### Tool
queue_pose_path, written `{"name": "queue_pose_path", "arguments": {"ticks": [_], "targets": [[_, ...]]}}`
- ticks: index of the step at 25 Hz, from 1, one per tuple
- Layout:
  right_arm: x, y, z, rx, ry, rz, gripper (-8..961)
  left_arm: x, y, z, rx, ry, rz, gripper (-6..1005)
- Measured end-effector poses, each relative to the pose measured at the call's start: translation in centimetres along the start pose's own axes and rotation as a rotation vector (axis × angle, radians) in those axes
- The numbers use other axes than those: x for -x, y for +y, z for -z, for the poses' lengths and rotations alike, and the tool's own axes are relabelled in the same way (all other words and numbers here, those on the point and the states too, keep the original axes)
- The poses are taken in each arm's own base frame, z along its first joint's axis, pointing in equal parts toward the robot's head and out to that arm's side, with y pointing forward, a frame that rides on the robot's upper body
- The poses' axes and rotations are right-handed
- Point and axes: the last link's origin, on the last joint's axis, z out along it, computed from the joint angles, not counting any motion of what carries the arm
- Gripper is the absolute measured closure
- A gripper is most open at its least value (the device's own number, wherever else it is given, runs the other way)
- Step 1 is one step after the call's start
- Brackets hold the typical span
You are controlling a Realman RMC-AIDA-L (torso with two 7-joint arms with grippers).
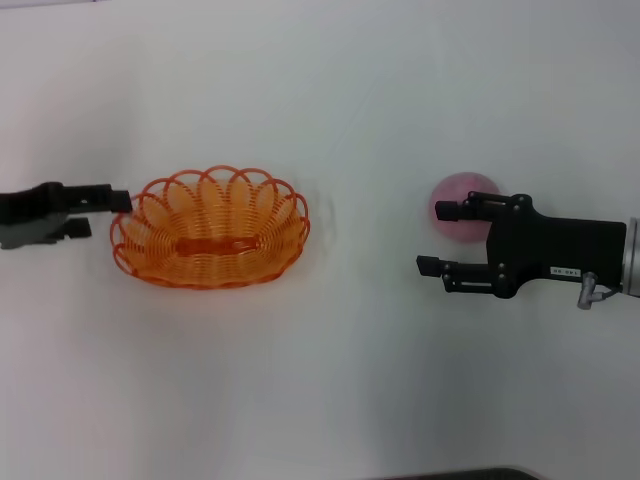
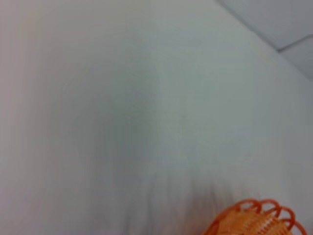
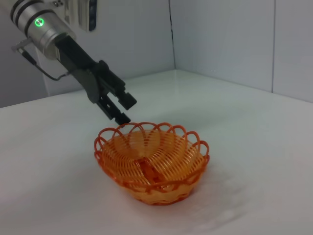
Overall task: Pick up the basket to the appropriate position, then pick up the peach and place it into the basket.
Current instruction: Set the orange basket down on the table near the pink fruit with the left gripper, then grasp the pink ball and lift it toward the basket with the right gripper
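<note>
On the white table [image 1: 330, 400], toward the left side: basket [image 1: 210, 228], oval, long axis running left to right, shallow, orange looped wire, scalloped rim, empty. Well apart from it, on the right side and slightly farther back: peach [image 1: 462, 202], round, matte pale pink, partly hidden behind the far finger of the right gripper.

At the basket's left end: left gripper [image 1: 105, 210], tips level with the rim, one finger reaching the rim loops, the other just short of them. Fingers spread wide, as seen from the right wrist view; contact with the wire not confirmable. Nothing clamped, by the look of it.

Just beside the peach, on its near-right side: right gripper [image 1: 438, 238], pointing left, fingers spread wide, holding nothing. Far finger overlapping the fruit in the head view; near finger well clear of it.

Deciding relation: peach lying far of the open gap, not between the fingers. Correction likely required: shift away from the robot to bracket the fruit before closing. Nearer arm for the peach: right. Nearer arm for the basket: left.
</note>
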Motion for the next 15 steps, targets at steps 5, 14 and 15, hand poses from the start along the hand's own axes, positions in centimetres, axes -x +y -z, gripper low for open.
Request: {"name": "queue_pose_path", "arguments": {"ticks": [5, 14, 15], "targets": [[0.1, 0.0, 0.0, 0.000, -0.001, 0.001, 176, -0.3, 0.1, 0.9, 0.049, 0.065, -0.113, 158], [0.1, 0.0, 0.0, 0.000, -0.002, 0.001, 176, 0.4, 1.3, 2.4, 0.235, 0.136, -0.421, 165], [0.1, 0.0, 0.0, 0.000, -0.002, 0.001, 176, 0.5, 1.3, 2.3, 0.242, 0.132, -0.442, 166]]}}
